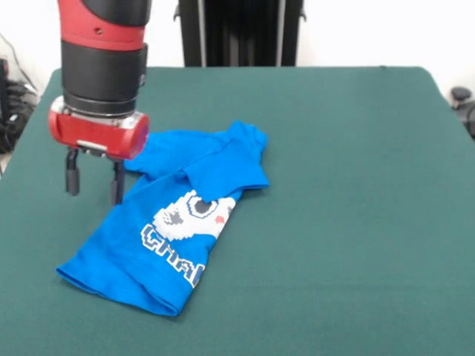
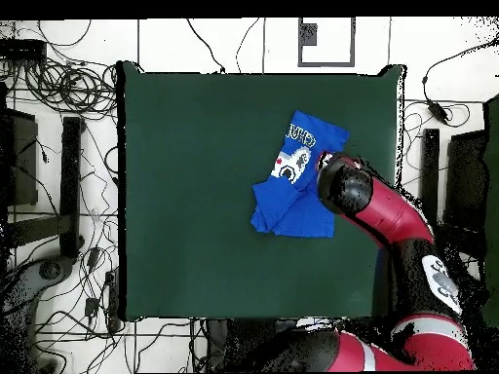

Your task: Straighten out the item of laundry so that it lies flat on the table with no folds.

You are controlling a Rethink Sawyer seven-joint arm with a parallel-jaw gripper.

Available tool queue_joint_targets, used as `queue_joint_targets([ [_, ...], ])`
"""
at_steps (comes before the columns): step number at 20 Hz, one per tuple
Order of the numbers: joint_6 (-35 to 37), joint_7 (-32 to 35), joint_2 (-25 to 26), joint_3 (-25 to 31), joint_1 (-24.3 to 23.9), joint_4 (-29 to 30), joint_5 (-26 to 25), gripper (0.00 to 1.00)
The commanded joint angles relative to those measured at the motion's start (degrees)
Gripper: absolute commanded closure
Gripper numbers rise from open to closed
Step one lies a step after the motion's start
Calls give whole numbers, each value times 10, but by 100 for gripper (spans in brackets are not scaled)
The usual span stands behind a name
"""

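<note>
Gripper (image 1: 94, 182) hangs empty, fingers fully apart, beside the folded-over blue T-shirt (image 1: 174, 222) (print half hidden); I'd pinch one top layer only, then drag outward along the table (image 1: 356, 185).

Wall: behind my table I see a plain white wall (image 1: 371, 30), evenly lit.
Stand: a black upright frame (image 1: 239, 31) rises against that wall.
Floor: from overhead, pale tiles (image 2: 244, 44) with dark seams surround me.
Cables: black cables (image 2: 63, 83) tangle over the floor on one side.
Gear: dark equipment (image 2: 70, 185) sits beside them.
Marker: a square-outlined floor mark (image 2: 326, 41) lies beyond the far edge.
</note>
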Motion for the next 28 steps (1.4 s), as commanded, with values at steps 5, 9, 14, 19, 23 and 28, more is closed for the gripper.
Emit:
queue_joint_targets([
  [5, 94, 129, -19, -6, 46, -8, 27, 0],
  [9, 114, 134, -26, -9, 52, -11, 34, 0],
  [14, 119, 138, -28, -3, 49, -9, 43, 0],
  [19, 110, 133, -16, 12, 43, -10, 52, 0],
  [23, 95, 130, -13, 19, 41, -1, 53, 0],
  [28, 72, 121, -13, 35, 37, 16, 48, 0],
])
